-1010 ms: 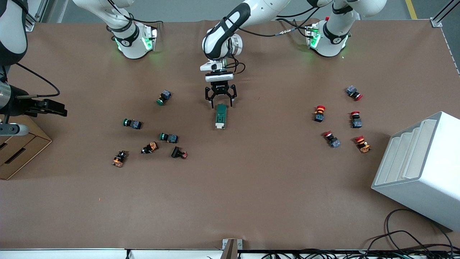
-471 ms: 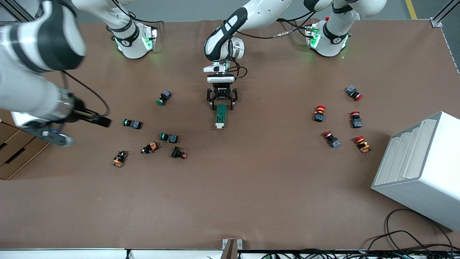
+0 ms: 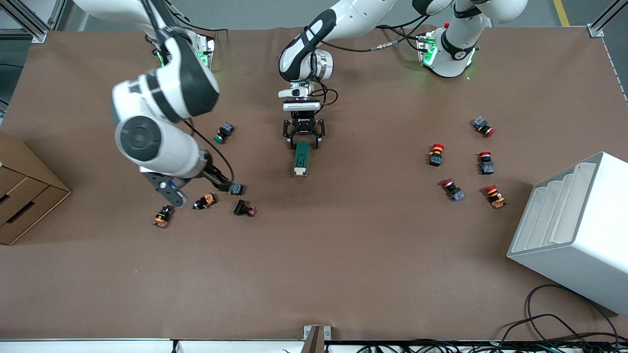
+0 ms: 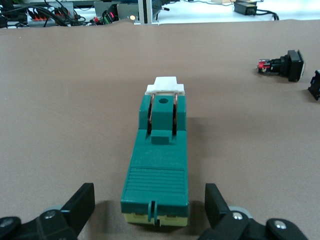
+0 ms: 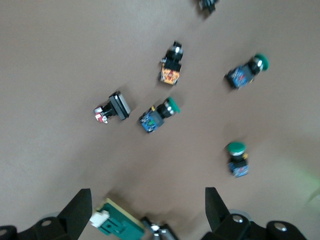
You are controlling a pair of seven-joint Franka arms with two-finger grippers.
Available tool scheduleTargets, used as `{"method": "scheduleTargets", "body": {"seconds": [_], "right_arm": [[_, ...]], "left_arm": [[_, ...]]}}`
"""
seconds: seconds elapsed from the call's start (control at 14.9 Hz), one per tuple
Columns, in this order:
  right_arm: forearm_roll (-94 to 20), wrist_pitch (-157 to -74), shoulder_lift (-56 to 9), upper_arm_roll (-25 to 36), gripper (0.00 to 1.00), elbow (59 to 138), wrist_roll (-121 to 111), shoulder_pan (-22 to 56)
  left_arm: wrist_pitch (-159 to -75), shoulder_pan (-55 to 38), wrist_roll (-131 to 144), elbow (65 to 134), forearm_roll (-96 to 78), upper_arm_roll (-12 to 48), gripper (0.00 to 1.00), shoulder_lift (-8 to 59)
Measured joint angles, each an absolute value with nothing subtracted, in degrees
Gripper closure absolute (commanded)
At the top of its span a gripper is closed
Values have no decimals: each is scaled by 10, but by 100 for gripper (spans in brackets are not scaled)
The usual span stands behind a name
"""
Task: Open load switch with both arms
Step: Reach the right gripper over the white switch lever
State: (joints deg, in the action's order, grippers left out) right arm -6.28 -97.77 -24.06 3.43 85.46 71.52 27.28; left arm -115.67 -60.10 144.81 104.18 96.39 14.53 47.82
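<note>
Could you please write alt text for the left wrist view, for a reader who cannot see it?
A green load switch with a white lever at one end lies on the brown table, its other end between the open fingers of the left gripper. A black push button lies off to one side.

Load switch (image 3: 301,158) mid-table. Left gripper (image 3: 303,140) at its base-side end, fingers straddling. Right gripper (image 3: 216,180) over green push buttons (image 3: 235,188), toward right arm's end from switch.
</note>
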Motion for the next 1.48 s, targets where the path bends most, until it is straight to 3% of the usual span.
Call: {"method": "scheduleTargets", "body": {"seconds": [0.88, 1.21, 1.48], "right_arm": [[-110, -1173, -426, 34, 0, 851, 1184, 446], [-110, -1174, -445, 38, 0, 847, 1200, 453], [-111, -1130, -445, 38, 0, 837, 1201, 453]], "left_arm": [[-1120, -617, 1478, 1041, 980, 143, 1, 491], [-1120, -617, 1481, 1039, 980, 143, 1, 492], [-1118, -617, 1501, 1038, 979, 143, 0, 492]]}}
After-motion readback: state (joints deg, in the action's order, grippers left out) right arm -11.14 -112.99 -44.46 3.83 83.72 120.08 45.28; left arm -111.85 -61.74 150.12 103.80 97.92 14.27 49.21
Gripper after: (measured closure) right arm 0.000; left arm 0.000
